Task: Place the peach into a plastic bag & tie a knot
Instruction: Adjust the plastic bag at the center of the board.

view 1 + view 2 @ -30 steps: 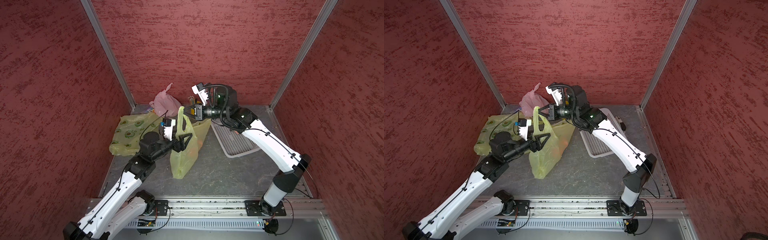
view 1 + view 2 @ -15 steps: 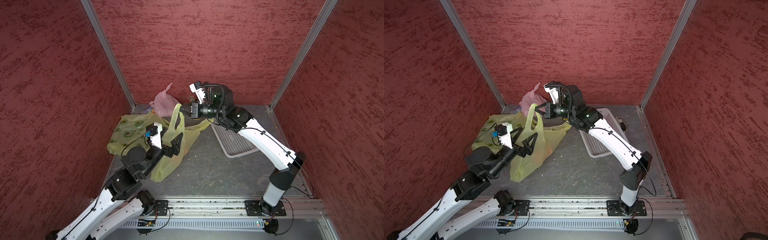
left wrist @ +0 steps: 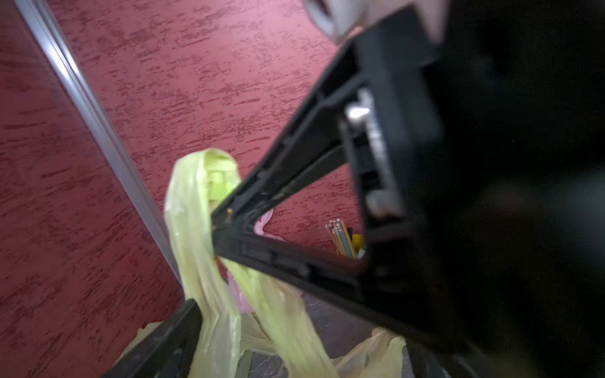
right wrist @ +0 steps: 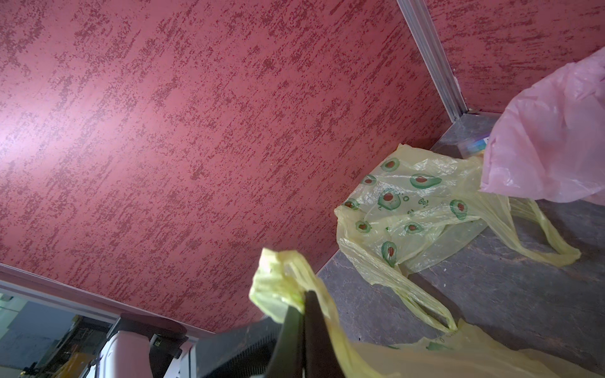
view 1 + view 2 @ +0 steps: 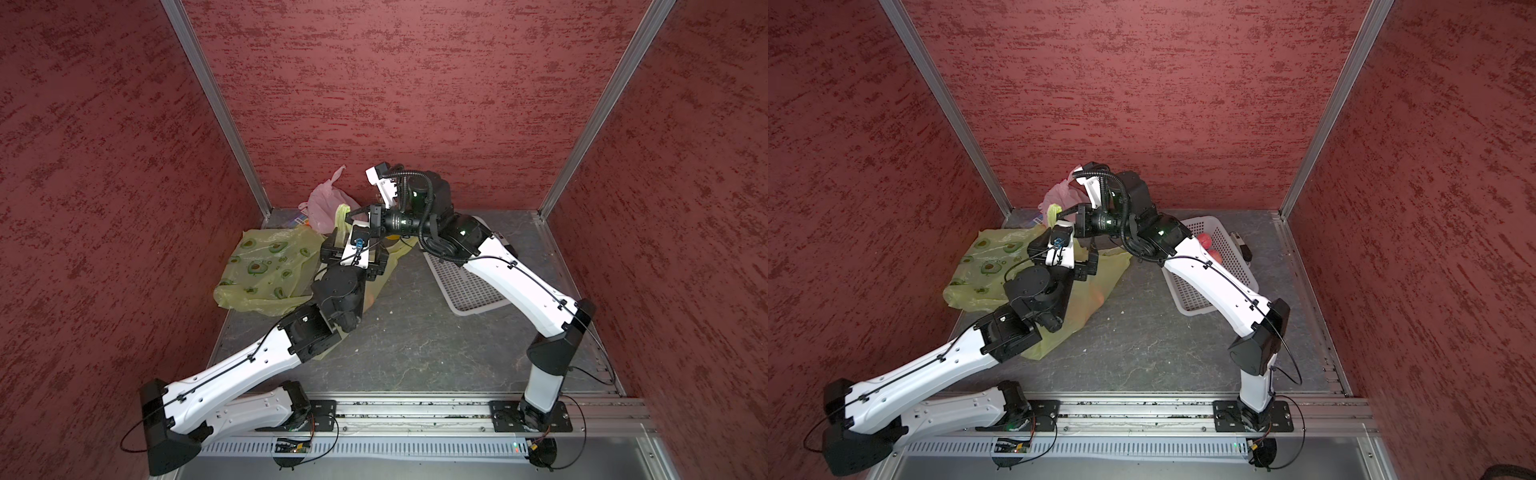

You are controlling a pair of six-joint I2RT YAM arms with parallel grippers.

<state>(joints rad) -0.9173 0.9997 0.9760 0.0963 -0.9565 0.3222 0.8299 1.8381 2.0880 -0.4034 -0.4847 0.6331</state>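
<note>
Peach (image 5: 1099, 296) seemingly inside yellow bag (image 5: 1115, 266), seen as orange blur through plastic; bag laid on table (image 5: 1163, 353). Handle (image 4: 281, 271) held up, clamped by right end effector (image 4: 302, 315). Left end effector (image 5: 353, 248) jaws apart beside handle, nothing gripped. Placing judged done; knot not yet tied.

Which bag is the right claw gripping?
The yellow-green bag holding the peach: right claw pinches its handle. The flat yellow-green bag and pink bag lie free.
</note>
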